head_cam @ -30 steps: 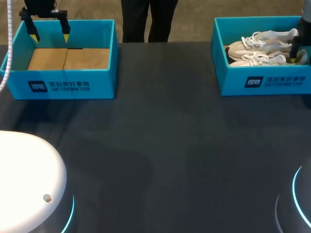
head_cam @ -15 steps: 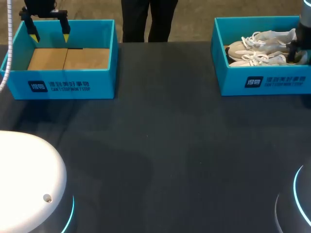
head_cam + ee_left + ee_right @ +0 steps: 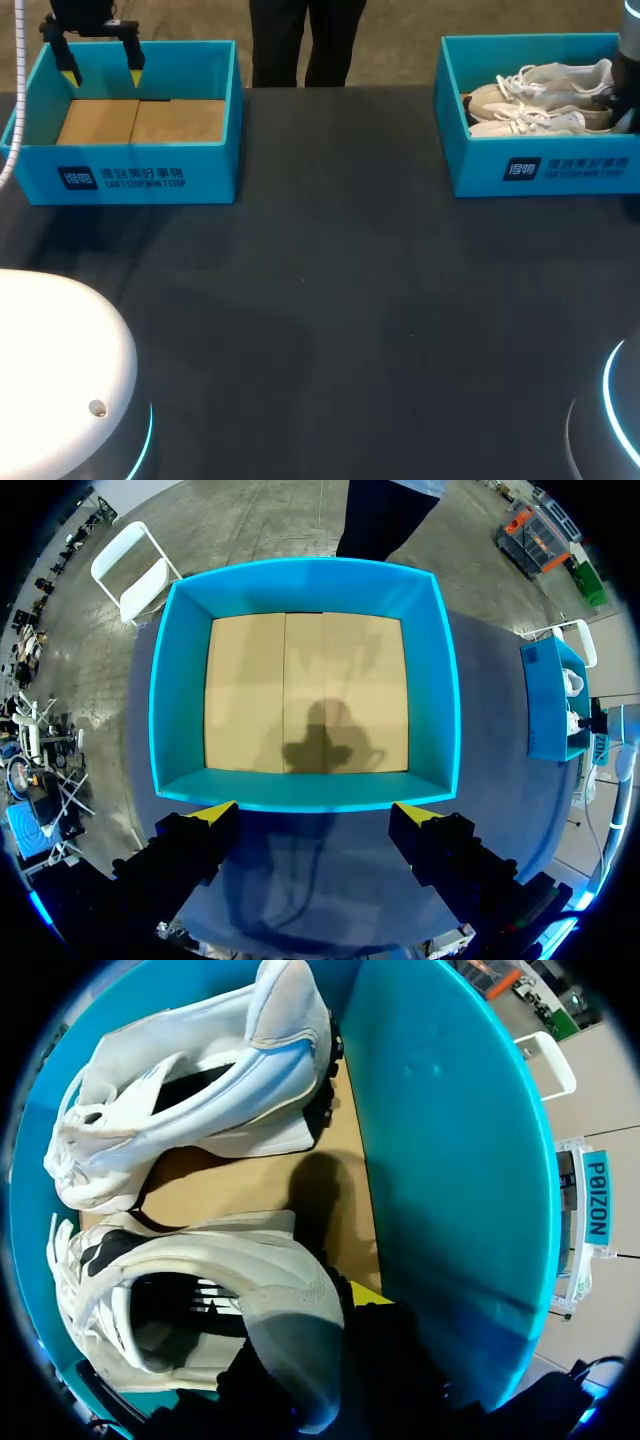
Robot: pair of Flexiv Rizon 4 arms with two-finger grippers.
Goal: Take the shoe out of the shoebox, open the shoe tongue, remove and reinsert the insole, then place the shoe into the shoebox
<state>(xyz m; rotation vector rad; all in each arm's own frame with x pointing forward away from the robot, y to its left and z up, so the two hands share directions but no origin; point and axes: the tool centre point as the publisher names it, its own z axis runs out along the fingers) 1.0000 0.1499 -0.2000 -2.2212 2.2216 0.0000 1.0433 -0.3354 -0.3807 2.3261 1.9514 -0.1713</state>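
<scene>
We judged the shoe (image 3: 225, 1260) light and soft, firmest at its heel collar, where our right tool (image 3: 335, 1310) sat, grip unreadable; our left tool (image 3: 312, 813) gaped wide.

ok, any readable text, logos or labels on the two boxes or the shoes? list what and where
Left shoebox, front wall: black logo square and two lines of dark print, too small to read reliably.
Right shoebox, front wall: same kind of print, also too small to read.
Shoes: no readable marking in any view.
</scene>
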